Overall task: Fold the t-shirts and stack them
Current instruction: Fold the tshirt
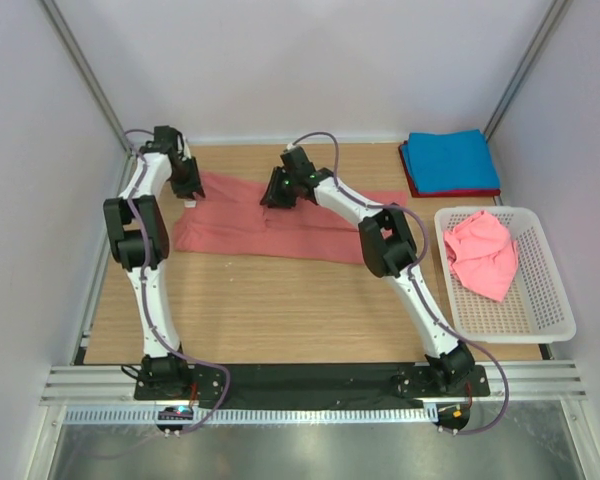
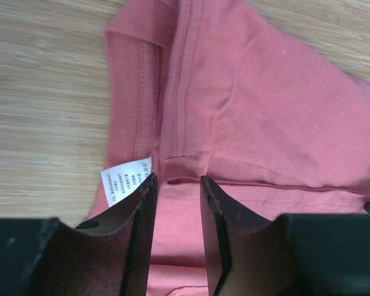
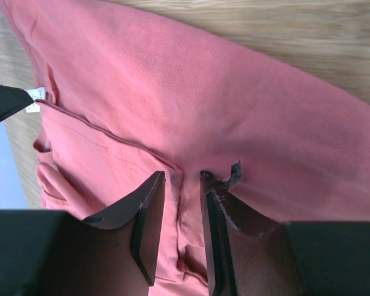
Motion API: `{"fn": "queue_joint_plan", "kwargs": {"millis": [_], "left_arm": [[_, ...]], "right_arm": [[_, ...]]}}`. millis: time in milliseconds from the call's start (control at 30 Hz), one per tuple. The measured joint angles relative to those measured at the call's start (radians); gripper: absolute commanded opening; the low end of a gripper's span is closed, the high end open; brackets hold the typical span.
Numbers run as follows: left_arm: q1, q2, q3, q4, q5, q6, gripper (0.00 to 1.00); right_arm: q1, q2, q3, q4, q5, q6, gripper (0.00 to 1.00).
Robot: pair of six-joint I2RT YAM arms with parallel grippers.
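Arm bases sit at 6 o'clock in the top view, bolted to the near edge of the table.

1. Shirt: salmon-red, laid across the table from 10 o'clock to about 2 o'clock of centre as a long horizontal band. It is already doubled over, with one layer's hem lying on another. The near edge is fairly straight and the surface shows shallow wrinkles. In the left wrist view its ribbed hem and stitched seams are visible.

2. Basket: white mesh, at 3 o'clock. It holds a crumpled pink shirt in its far half.

3. Stack: at 2 o'clock, a folded blue item on top of a red one, square and flat.

4. Right gripper: down on the shirt, in from its far edge, near 12 o'clock. The jaws stand part open, with a raised ridge of cloth between them.

5. Left gripper: at the shirt's 10 o'clock corner. The jaws are a narrow gap apart with the tips at the cloth. Whether they grip it cannot be determined.

6. Label: white, printed, sticking out from the shirt's edge and touching the 9 o'clock side of the left gripper.
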Motion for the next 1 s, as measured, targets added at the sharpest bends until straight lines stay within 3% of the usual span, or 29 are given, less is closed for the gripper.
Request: {"fn": "queue_joint_plan", "kwargs": {"millis": [167, 433, 567, 667, 733, 833, 867, 900, 1000], "left_arm": [[0.024, -0.008, -0.012, 0.015, 0.023, 0.009, 0.38], [0.034, -0.008, -0.038, 0.029, 0.100, 0.016, 0.32], [0.034, -0.008, -0.038, 0.032, 0.131, 0.021, 0.23], [0.034, -0.008, -0.038, 0.033, 0.133, 0.027, 0.24], [0.034, -0.008, -0.038, 0.033, 0.131, 0.030, 0.24], [0.034, -0.008, -0.046, 0.034, 0.126, 0.030, 0.13], [0.034, -0.008, -0.050, 0.034, 0.125, 0.030, 0.03], [0.034, -0.008, -0.053, 0.033, 0.125, 0.027, 0.00], [0.034, -0.008, -0.053, 0.034, 0.133, 0.027, 0.00]], "right_arm": [[0.009, 0.025, 0.035, 0.011, 0.000, 0.008, 0.37], [0.015, 0.045, 0.058, 0.031, -0.004, 0.026, 0.35], [0.015, 0.048, 0.060, 0.032, -0.003, 0.026, 0.31], [0.015, 0.051, 0.060, 0.037, -0.003, 0.026, 0.30], [0.015, 0.051, 0.060, 0.038, -0.003, 0.026, 0.24], [0.015, 0.053, 0.060, 0.038, 0.000, 0.024, 0.08], [0.015, 0.055, 0.060, 0.037, 0.001, 0.023, 0.06], [0.015, 0.056, 0.060, 0.038, 0.003, 0.023, 0.03], [0.015, 0.056, 0.060, 0.041, 0.010, 0.018, 0.01]]}}
